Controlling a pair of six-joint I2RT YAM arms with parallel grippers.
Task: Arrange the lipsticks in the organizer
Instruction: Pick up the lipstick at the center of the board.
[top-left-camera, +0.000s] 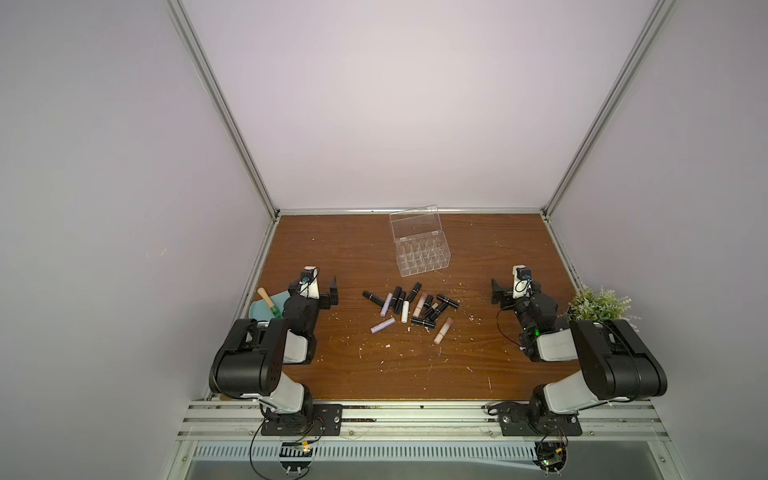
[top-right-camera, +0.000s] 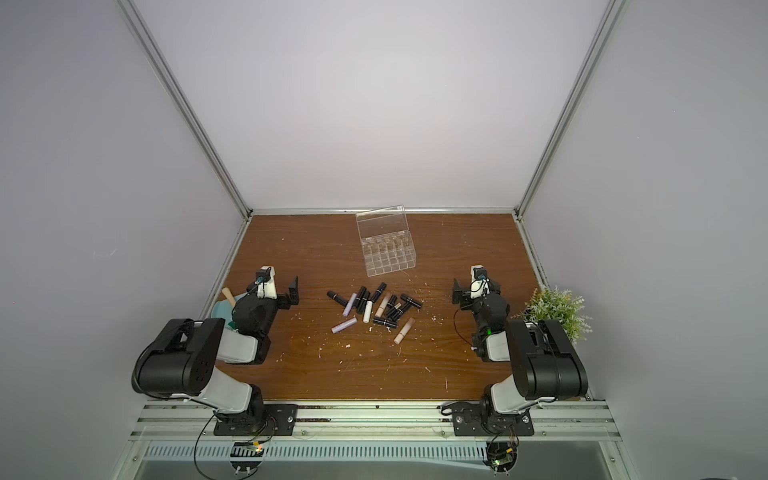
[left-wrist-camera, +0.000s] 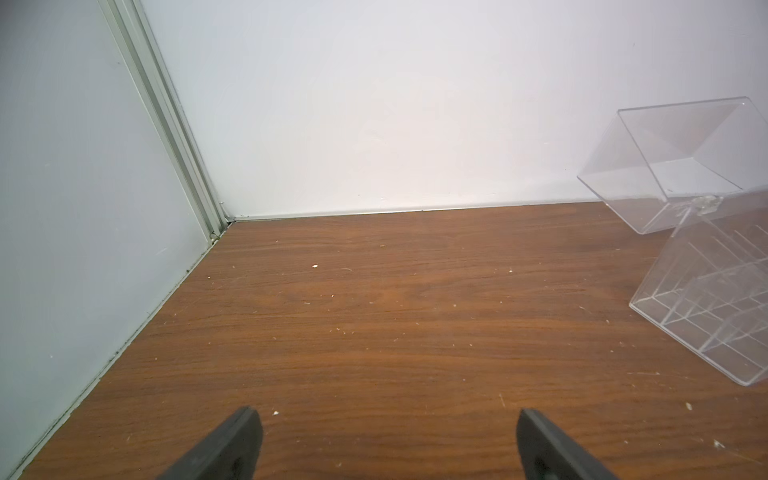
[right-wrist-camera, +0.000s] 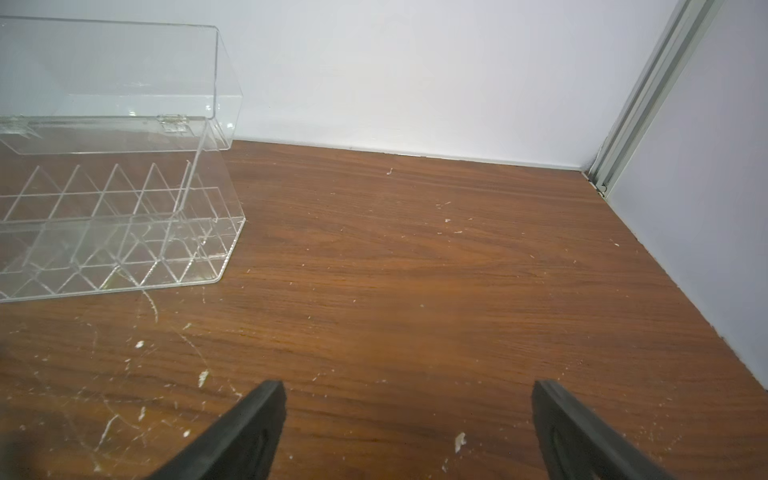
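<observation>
L gripper (left-wrist-camera: 386, 415) & R gripper (right-wrist-camera: 409, 386) wide; organizer (top-left-camera: 424, 269) lid (top-left-camera: 414, 222) up; lipsticks (top-left-camera: 411, 307) on table (top-left-camera: 374, 374).

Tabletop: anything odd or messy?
White flecks and scratches litter the table, densest in front of the organizer, which sits skewed to the table edges, lid open. The lipsticks lie in a loose heap, none slotted.

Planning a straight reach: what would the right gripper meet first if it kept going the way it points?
Nothing close: ahead of the right gripper lies only table, then the back wall. The organizer sits off to one side, probably clear of that line.
</observation>
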